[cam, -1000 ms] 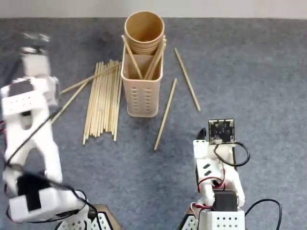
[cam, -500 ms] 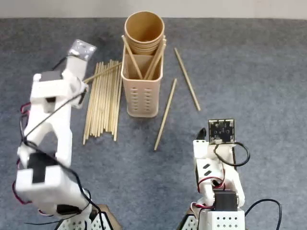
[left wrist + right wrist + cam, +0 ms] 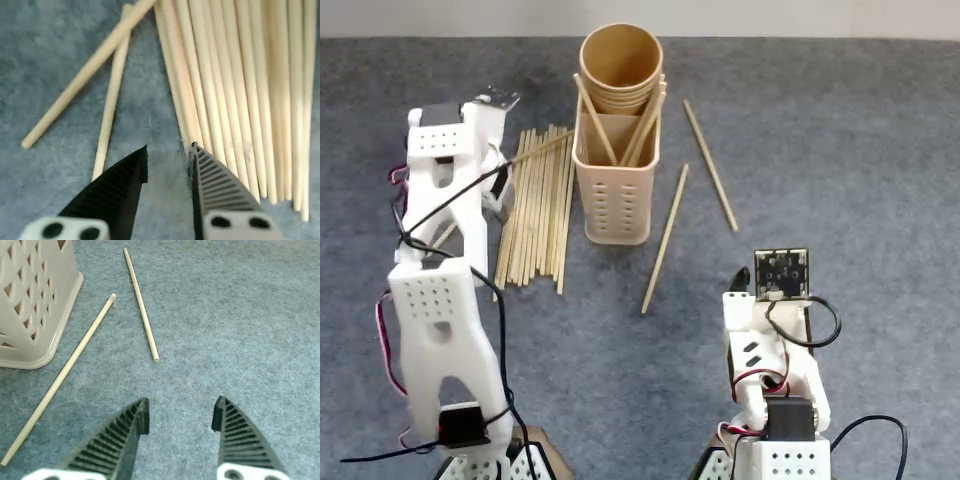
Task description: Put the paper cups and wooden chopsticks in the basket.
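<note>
A beige perforated basket point(image 3: 613, 195) stands at the table's back middle, holding stacked paper cups point(image 3: 620, 62) and a few chopsticks point(image 3: 642, 128). To its left lies a bundle of several wooden chopsticks point(image 3: 535, 205). My left arm point(image 3: 445, 170) stretches over the bundle's left edge. In the left wrist view my left gripper point(image 3: 169, 151) is open just above the carpet, one fingertip against the outermost stick of the bundle point(image 3: 240, 90), with two loose sticks point(image 3: 111, 100) beside it. My right gripper point(image 3: 181, 407) is open over bare carpet, short of two loose chopsticks point(image 3: 141, 305) point(image 3: 62, 377).
Right of the basket, two single chopsticks point(image 3: 665, 238) point(image 3: 710, 165) lie on the grey carpet point(image 3: 860, 150). The basket's corner point(image 3: 35, 300) sits well off from my right gripper. My right arm point(image 3: 775, 350) rests at the front right.
My left arm swung in from the table's left edge and came down over the left side of the chopstick bundle. The right arm has not moved.
</note>
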`<state>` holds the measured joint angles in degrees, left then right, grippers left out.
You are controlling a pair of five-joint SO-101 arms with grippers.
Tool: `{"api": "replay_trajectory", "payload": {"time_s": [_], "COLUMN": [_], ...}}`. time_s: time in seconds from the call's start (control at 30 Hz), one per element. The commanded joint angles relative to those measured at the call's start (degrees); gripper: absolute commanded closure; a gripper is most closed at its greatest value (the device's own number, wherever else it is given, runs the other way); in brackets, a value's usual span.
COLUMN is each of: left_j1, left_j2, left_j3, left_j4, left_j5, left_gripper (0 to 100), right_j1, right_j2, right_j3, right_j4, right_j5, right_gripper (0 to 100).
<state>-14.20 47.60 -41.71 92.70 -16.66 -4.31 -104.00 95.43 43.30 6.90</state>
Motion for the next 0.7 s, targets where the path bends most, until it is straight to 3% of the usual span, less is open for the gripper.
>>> {"api": "replay_trajectory", "payload": {"time_s": [0.0,0.4,0.67], "left_j1": [1.19,2.15,7.34], "left_j2": [1.8,6.46,8.04], "left_j3": [-2.77,-1.89,-1.89], "left_j4": [0.44,-0.79,-1.49], "left_j5": [0.7,0.79,2.2], "left_gripper": [84,84,84], "right_j1": [0.48,0.48,0.48], "right_j2": [-1.1,-1.1,-1.1], "right_j3": [7.43,7.52,7.52], "right_j4": [0.04,0.04,0.04], "right_j5": [0.79,0.79,0.79], "right_gripper": [78.5,78.5,78.5]}}
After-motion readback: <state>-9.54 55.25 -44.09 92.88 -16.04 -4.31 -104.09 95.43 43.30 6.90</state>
